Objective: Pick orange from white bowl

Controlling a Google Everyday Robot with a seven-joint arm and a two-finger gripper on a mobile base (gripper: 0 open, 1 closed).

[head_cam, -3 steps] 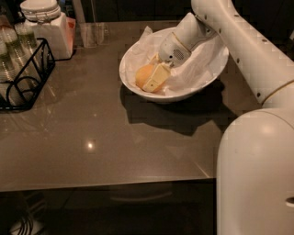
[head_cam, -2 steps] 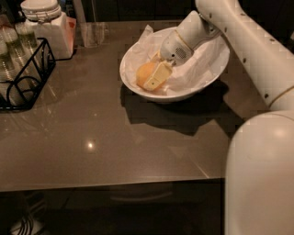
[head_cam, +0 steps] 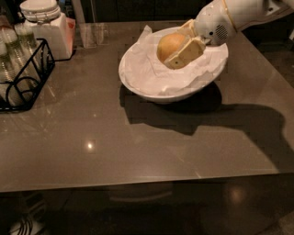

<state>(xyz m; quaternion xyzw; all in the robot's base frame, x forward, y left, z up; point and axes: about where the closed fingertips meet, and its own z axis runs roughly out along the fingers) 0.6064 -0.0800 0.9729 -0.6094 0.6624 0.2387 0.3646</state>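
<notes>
1. Tool (head_cam: 177,44) sits in the upper right of the frame, over the far right part of the bowl (head_cam: 138,85). It is clamped on the orange (head_cam: 166,45). One beige pad (head_cam: 186,53) lies across the near side of the fruit, and the other shows just behind its top.
2. Change: a second ago the orange was low in the bowl, left of centre and down on the paper (head_cam: 149,69). It now sits higher in the frame and further right, and it moved together with the tool.
3. Change: the arm (head_cam: 239,13) has pulled back. Earlier its bulk filled the lower right of the frame. Now only the wrist end comes in from the upper right corner, and the bench (head_cam: 138,151) on that side is exposed, with a long shadow across it.
4. Bowl and paper look about where they were, so the tool isn't dragging them.
5. My read is that the grasp has held and the lift is underway, so the pick is mostly done.
6. Orange relative to tool: it is held between the pads, which touch it on both sides, and most of the left half of the skin sticks out past them.
7. Orange relative to bowl: it appears clear of the paper, but in the picture it is still inside the rim outline rather than beyond it. From this angle I can't tell how much gap there is underneath.
8. Risk, as a guess: the skin is smooth and the fruit round, so it could roll out of the pads if the lift jerks.
</notes>
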